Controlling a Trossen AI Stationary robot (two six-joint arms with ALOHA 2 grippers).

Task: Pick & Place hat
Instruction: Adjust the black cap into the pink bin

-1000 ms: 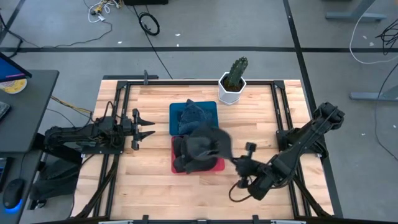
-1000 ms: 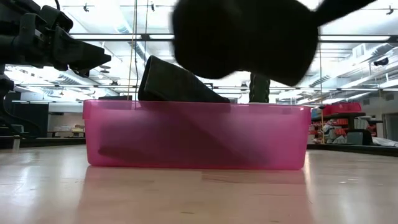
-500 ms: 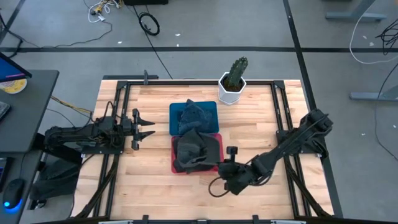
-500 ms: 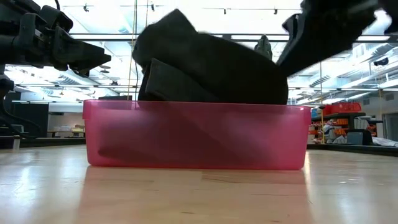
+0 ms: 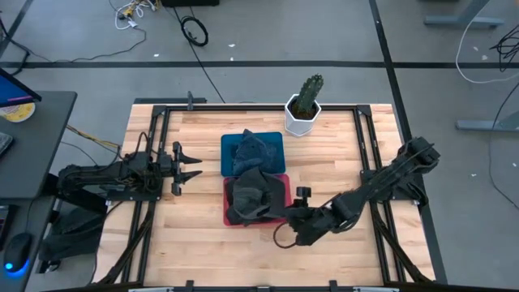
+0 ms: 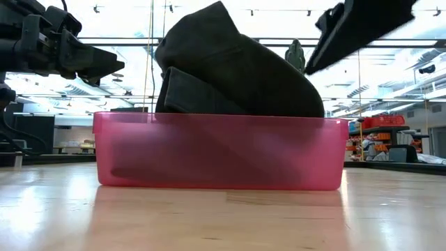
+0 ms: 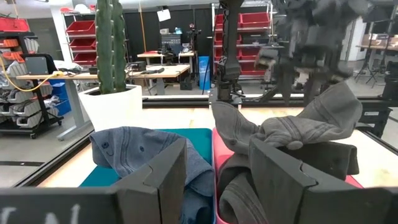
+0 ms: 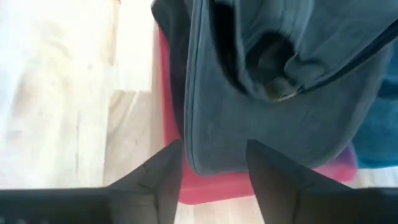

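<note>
A dark grey hat (image 5: 253, 195) lies heaped in the pink bin (image 6: 219, 153) at the table's middle, rising above its rim (image 6: 237, 70) on top of another dark piece. My right gripper (image 5: 290, 217) hovers at the bin's near right corner, open. In its wrist view the fingers (image 8: 163, 174) stand on either side of the hat's near edge (image 8: 217, 158). My left gripper (image 5: 193, 166) waits open at the table's left, level, pointing at the bins (image 7: 217, 180). My right gripper's open fingers flank the hat's near edge (image 8: 217, 158), slanting down from the table's near right. Whether they touch the cloth, I cannot tell. The hat rests in the pink bin.
A blue bin (image 5: 229, 142) holding a blue hat (image 5: 253, 150) stands just behind the pink one. A cactus in a white pot (image 5: 304, 109) is at the far edge. Bare wood lies left, right and in front of the bins.
My right gripper has carried the hat from above the bin's right side toward the table's left and down. The hat, which hung clear above the rim, now lies heaped in the pink bin. The gripper stays at the bin's near right corner.
</note>
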